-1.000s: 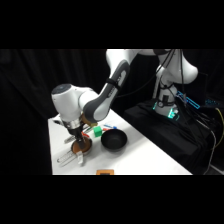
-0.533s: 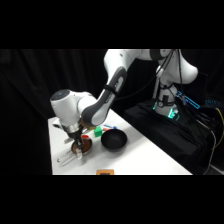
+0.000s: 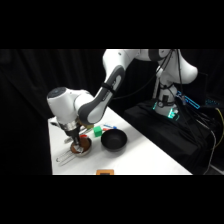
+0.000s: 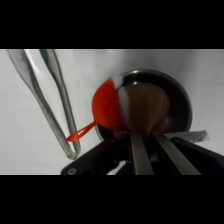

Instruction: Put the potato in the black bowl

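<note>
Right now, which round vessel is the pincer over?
The small metal pan holding the potato; the black bowl sits apart, with nothing above it.

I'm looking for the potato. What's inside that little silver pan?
In the silver pan sit the brown potato and something red. The end effector reaches in, covering the pan's bottom.

The claw [image 3: 76, 146] covers part of the potato [image 4: 145, 106] in the side view — the tongs [image 4: 47, 95] run off the wrist view's top edge.
</note>
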You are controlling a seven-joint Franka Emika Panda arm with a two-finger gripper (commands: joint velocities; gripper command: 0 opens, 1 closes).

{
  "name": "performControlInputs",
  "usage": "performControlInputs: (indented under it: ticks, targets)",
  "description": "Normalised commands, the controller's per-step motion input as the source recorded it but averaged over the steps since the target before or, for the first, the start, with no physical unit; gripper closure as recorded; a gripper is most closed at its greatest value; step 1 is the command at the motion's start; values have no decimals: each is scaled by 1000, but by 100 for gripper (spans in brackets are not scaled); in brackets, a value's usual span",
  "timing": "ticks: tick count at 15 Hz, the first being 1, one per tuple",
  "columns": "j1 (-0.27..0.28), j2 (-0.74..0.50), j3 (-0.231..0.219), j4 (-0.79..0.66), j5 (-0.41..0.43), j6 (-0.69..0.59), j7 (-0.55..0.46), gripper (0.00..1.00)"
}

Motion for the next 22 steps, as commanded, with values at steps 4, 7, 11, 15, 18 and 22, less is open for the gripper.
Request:
performControlInputs:
  ticks: [4, 7, 11, 15, 18, 22]
  targets:
    - [44, -388, 7, -79, 12, -344, -115, 95]
    - [90, -550, -9, -245, -58, -337, -56, 95]
    - [74, -612, 19, -489, -81, -214, -13, 95]
    - [45, -685, 57, -801, -96, 8, 11, 95]
    - [14, -709, 73, -925, -82, 179, 19, 95]
    - [-14, -557, 61, -818, -74, 354, 34, 95]
